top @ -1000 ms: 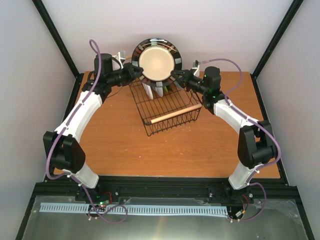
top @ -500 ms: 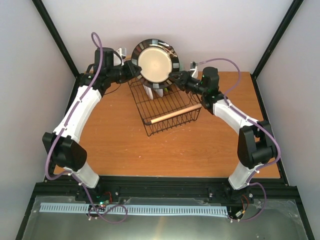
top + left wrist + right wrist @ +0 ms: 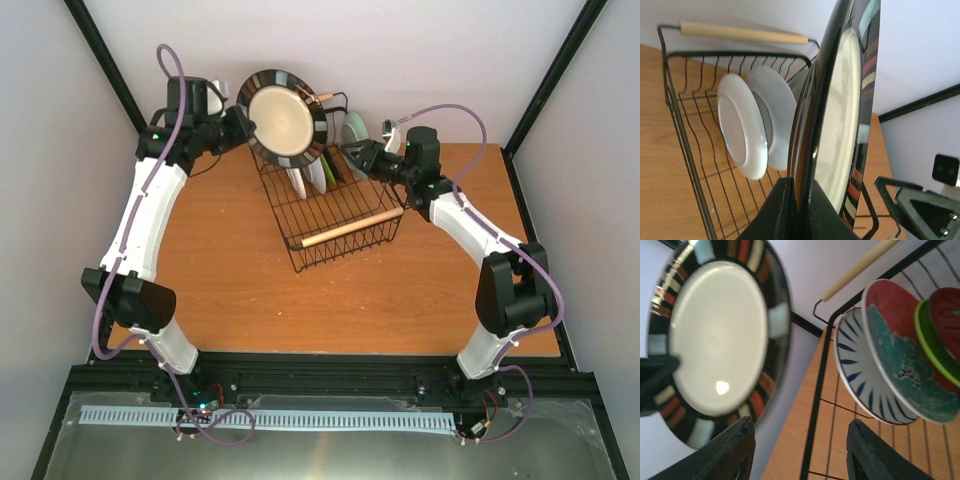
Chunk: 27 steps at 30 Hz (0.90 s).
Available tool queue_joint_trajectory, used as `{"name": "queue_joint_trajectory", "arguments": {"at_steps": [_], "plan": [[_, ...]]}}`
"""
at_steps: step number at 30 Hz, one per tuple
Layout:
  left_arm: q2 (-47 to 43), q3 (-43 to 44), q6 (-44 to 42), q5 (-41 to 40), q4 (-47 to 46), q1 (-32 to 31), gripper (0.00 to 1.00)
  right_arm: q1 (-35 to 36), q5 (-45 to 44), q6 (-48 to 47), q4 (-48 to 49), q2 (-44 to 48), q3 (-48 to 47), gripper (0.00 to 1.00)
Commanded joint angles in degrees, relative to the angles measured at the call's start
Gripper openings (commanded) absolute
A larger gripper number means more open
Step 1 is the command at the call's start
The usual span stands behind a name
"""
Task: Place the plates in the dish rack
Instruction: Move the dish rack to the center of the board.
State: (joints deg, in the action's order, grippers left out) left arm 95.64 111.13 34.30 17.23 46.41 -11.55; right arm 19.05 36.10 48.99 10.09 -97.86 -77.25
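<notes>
Presently the near stretch of the table [image 3: 230,290] carries nothing of the task. Beyond it stands the dish rack [image 3: 340,200], its near wooden handle [image 3: 345,229] lying across the front.

At the rack's far end the plates stand on edge: the white plate with dark radial stripes [image 3: 852,365], the red plate with teal flower [image 3: 900,350], the lime green plate [image 3: 925,335] and the small dark red plate [image 3: 947,310]. A mint green plate [image 3: 354,130] shows behind them in the overhead view.

The right fingers [image 3: 732,455] now stand apart and released, grasping nothing, just beside the rack's far right corner. A second ago they were clenched on the rim of the black-rimmed cream plate [image 3: 283,118], opposite the left arm.

The left fingers [image 3: 782,215] are clenched on that plate's left rim. They hold it upright and clear of the wires, further left and higher than before, above the rack's far left corner.

Assessment: the plate is now carried by the left arm alone. It appears to be the last plate outstanding, and it must still be lowered into the rack.
</notes>
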Motion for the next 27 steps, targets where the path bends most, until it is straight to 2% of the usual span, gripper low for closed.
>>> {"name": "queue_joint_trajectory", "arguments": {"at_steps": [1,3,5,9,15,27], "plan": [[1.66,13.95,-1.22,1.36,-1.72,1.96,0.01,-2.63,-0.21,-11.34,-11.43,1.57,-4.08,0.53],[4.92,20.75,-1.82,0.63,3.15,2.44,0.01,-3.70,-2.62,-20.80,-24.43,0.26,-11.76,0.54],[6.18,24.16,-2.46,-0.84,6.65,2.52,0.01,-4.01,-9.55,-32.62,-38.93,-2.94,-20.54,0.55],[4.74,21.68,-2.84,-2.53,7.36,2.74,0.01,-4.15,-19.93,-46.02,-57.22,-9.90,-34.40,0.56],[4.10,20.02,-2.58,-1.68,6.65,3.16,0.01,-4.36,-24.75,-46.91,-61.52,-12.08,-35.14,0.55],[3.60,18.33,-2.97,-0.32,5.71,3.95,0.01,-4.45,-24.49,-47.49,-61.42,-13.70,-31.09,0.53]]}}
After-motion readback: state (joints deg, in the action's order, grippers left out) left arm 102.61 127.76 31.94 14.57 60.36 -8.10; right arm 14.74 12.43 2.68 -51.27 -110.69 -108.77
